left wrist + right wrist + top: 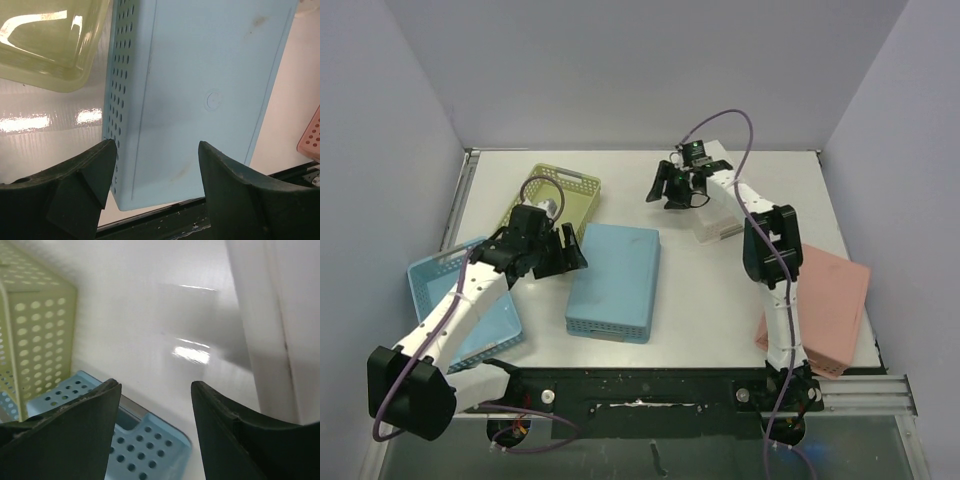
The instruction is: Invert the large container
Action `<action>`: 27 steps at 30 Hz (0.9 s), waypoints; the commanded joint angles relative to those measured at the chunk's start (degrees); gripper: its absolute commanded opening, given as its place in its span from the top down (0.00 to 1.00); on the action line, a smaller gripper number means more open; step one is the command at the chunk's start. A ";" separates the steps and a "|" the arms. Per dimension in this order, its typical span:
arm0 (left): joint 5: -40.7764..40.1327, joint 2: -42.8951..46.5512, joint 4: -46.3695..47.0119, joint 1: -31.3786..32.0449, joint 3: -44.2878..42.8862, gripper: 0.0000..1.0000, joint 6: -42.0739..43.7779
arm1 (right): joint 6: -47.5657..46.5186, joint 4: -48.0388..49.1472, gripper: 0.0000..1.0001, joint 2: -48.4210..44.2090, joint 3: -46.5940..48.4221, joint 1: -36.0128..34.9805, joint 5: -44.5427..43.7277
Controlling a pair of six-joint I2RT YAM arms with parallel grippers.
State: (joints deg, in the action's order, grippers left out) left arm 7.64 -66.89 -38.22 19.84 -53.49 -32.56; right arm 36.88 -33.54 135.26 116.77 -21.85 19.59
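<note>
**Q:** Where does the large container [613, 280] lie?

**A:** At the middle of the table [720, 300], light blue, with its flat base up and its rim down. The left wrist view shows its perforated side wall.

**Q:** Is there any writing on it?

**A:** The base carries a round moulded mark [213, 100]. Anything inside it is too faint to read.

**Q:** How do the grippers stand?

**A:** The left gripper [563, 252] has its jaws spread wide and holds nothing. It is near the container's far left corner, beside the green basket [565, 195]. The right gripper [672, 187] is also spread wide and empty. It is next to the white bin [718, 222], close to the container's far right corner.
</note>
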 commanded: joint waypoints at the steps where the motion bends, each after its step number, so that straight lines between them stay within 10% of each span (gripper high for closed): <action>1: 0.75 -2.22 5.65 0.38 -1.46 0.34 0.79 | 3.34 6.71 0.40 -12.04 -13.23 8.62 -6.61; 17: -4.61 -18.67 9.09 3.81 -8.54 0.34 2.21 | -1.98 10.74 0.39 -41.99 -39.97 16.60 0.66; 27: 5.51 -35.46 18.48 22.70 -27.40 0.36 -2.02 | -8.36 -0.90 0.35 -61.65 -48.53 19.53 -3.59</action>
State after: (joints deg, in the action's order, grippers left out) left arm 5.61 -98.19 -28.56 36.97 -72.20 -32.64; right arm 32.18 -30.35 81.71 68.16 -4.69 18.52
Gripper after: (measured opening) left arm 0.647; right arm 0.636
